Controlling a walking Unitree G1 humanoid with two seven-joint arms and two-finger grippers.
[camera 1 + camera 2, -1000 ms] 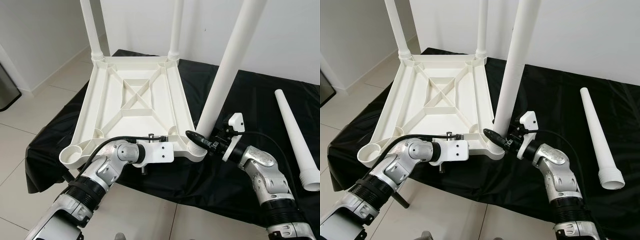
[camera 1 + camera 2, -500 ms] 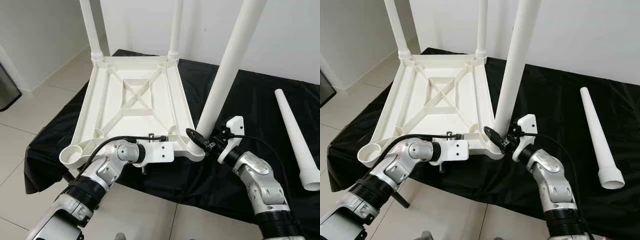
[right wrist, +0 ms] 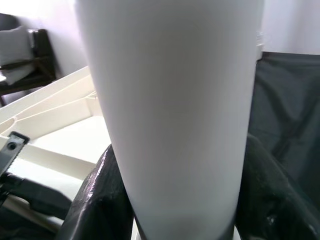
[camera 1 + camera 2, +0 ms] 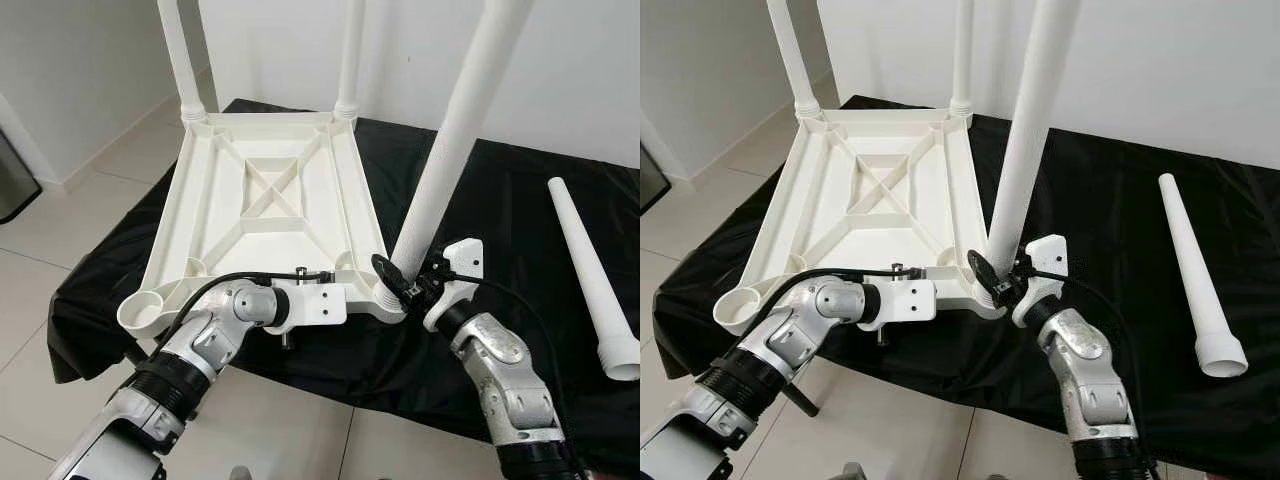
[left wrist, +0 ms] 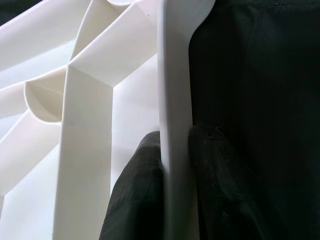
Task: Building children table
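Note:
The white plastic table top (image 4: pixel 268 200) lies upside down on a black cloth, with two legs (image 4: pixel 183 60) standing in its far corners. A third white leg (image 4: pixel 450 130) stands in the near right corner socket (image 4: pixel 388 298). My right gripper (image 4: pixel 395 278) is shut around the base of this leg (image 3: pixel 170 115), one finger (image 3: pixel 100 200) on each side. My left gripper (image 5: pixel 175 150) is shut on the table top's near rim (image 5: pixel 174 100), at the front edge (image 4: pixel 320 300). The near left corner socket (image 4: pixel 140 310) holds nothing.
A fourth white leg (image 4: pixel 595 275) lies loose on the black cloth (image 4: pixel 500 200) at the right. White walls stand behind. Tiled floor (image 4: pixel 60 220) stretches to the left, with a dark bin (image 4: pixel 15 175) at the far left edge.
My right arm has swung its elbow toward me while its gripper stays on the leg's base. The leg stands as upright as before. My left arm has not moved.

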